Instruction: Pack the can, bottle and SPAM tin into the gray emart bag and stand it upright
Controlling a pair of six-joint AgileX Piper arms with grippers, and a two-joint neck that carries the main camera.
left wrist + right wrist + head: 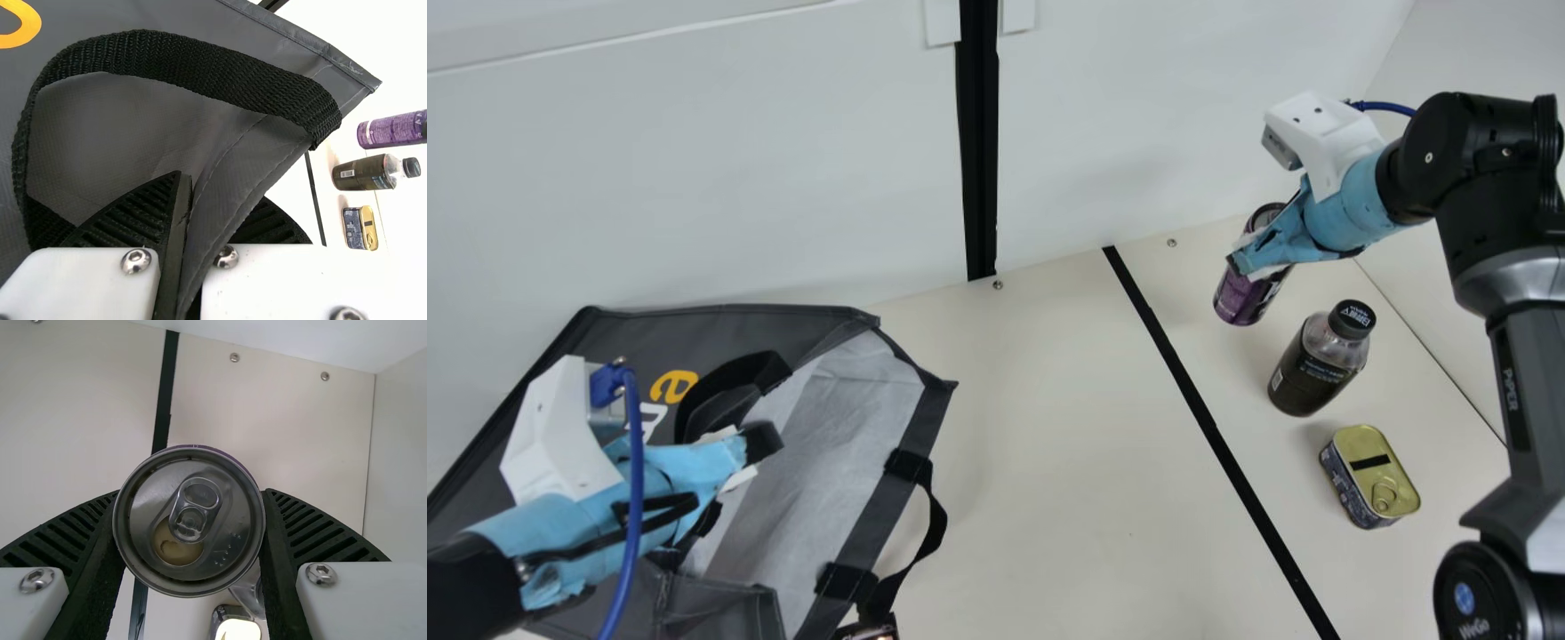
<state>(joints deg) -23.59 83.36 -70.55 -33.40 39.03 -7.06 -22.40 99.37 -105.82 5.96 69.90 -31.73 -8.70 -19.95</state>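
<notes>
My right gripper (1243, 264): clamped on the purple can (1232, 298). Main view has the two ribbed fingers around the can's upper part, at the far right of the table (1049, 427), near the back wall (783, 178). Right wrist view looks down on the can's lid and pull tab, a finger pressed to each side. Can't tell if its base touches the table.

Bottle (1303, 373), dark with a black cap: upright on the table, just beside the can and apart from my right gripper. SPAM tin (1369, 471), gold lid up, sits next to the bottle on its other side from the can. All three are on the same side of the black tape line (1200, 409), well apart from the bag.

My left gripper (763, 442): pinched together on a fold of the gray emart bag (720, 324). Left wrist view has the cloth edge running between the fingers, one black handle (193, 63) looping right by them. Bag lies across the tape line from the goods, mouth spread toward them, pale lining (831, 436) visible. Other black handle (936, 524) hangs out past the mouth onto the table.
</notes>
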